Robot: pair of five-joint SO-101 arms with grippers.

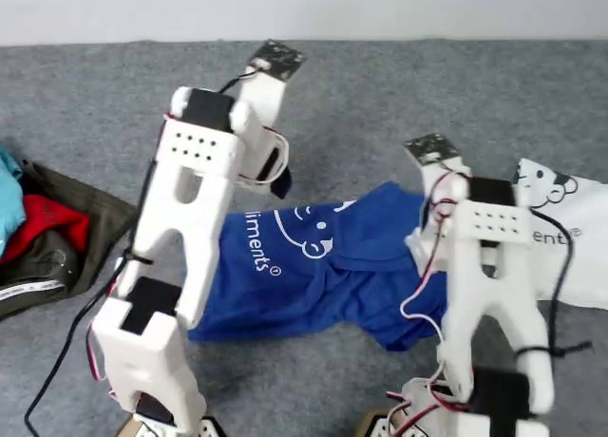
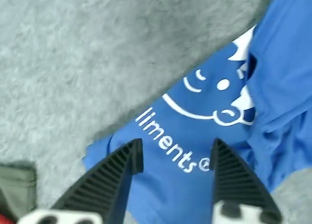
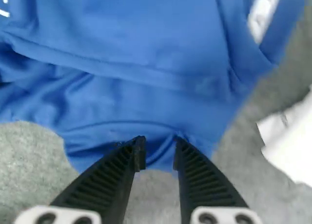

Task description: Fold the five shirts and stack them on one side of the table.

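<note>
A blue shirt (image 1: 313,266) with a white cartoon print lies spread and rumpled in the middle of the grey table. My left gripper (image 2: 175,158) hangs open just above the shirt's (image 2: 204,126) printed part, near its outer edge, with nothing between the fingers. At the shirt's (image 3: 146,63) other end my right gripper (image 3: 158,153) moves just above the hem, open by a narrow gap, its fingertips (image 3: 138,148) not yet around the cloth's edge. A white shirt (image 1: 570,237) with a printed face lies to the right. Other shirts, teal, red and olive, are heaped at the left edge (image 1: 43,237).
The table is covered with grey carpet (image 1: 380,85). Both white arms (image 1: 190,218) stand over the blue shirt and hide parts of it. A black cable (image 1: 57,361) trails at the front left. Bare carpet lies beyond the shirts.
</note>
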